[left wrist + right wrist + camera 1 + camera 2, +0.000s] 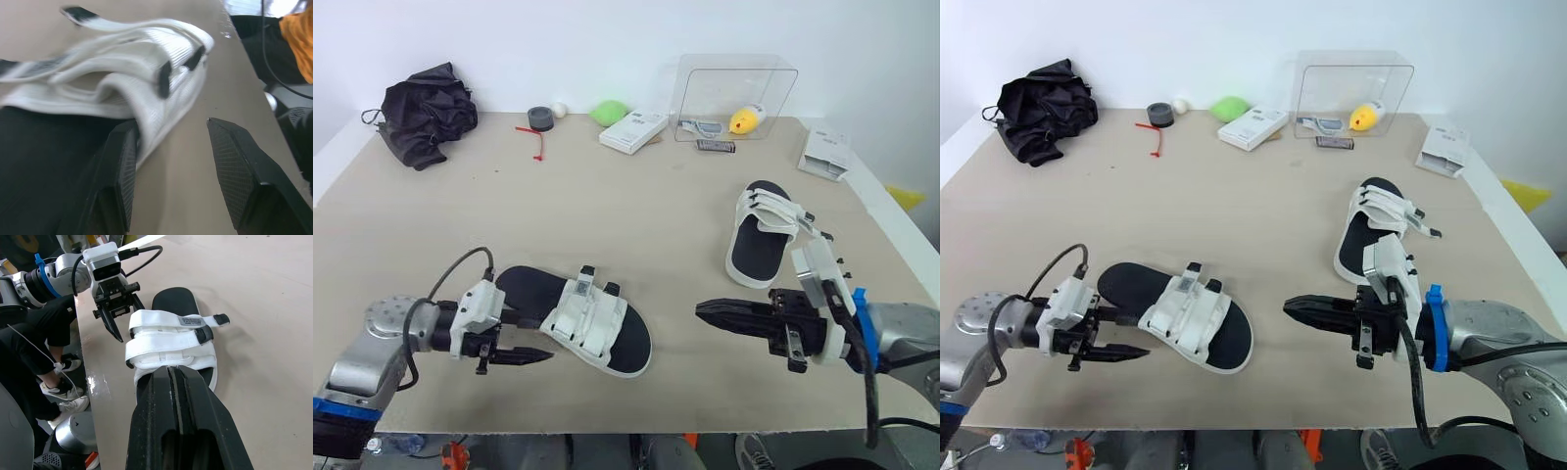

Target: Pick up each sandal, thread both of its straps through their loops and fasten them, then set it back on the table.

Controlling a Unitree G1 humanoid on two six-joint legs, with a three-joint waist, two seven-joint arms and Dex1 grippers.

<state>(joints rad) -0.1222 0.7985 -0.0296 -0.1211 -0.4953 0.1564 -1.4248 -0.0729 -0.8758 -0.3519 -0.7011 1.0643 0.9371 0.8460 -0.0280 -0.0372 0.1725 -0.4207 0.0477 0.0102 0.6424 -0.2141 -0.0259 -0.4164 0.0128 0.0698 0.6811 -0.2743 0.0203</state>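
A sandal (597,323) with a black sole and white straps lies near the table's front edge, its straps folded over the middle. My left gripper (546,340) is open at the sandal's near side. One of its fingers (117,166) rests over the black sole and the other finger (239,171) is over bare table. My right gripper (698,309) is shut and empty, pointing at the sandal's toe end from a short gap away (176,369). A second sandal (764,230) lies at the right, straps across it.
Along the back stand a black bag (426,113), a tape roll (540,117), a green object (609,111), a white box (633,130) and a clear case (734,93). A white packet (824,154) lies far right. A person's legs (44,347) are beside the table's front edge.
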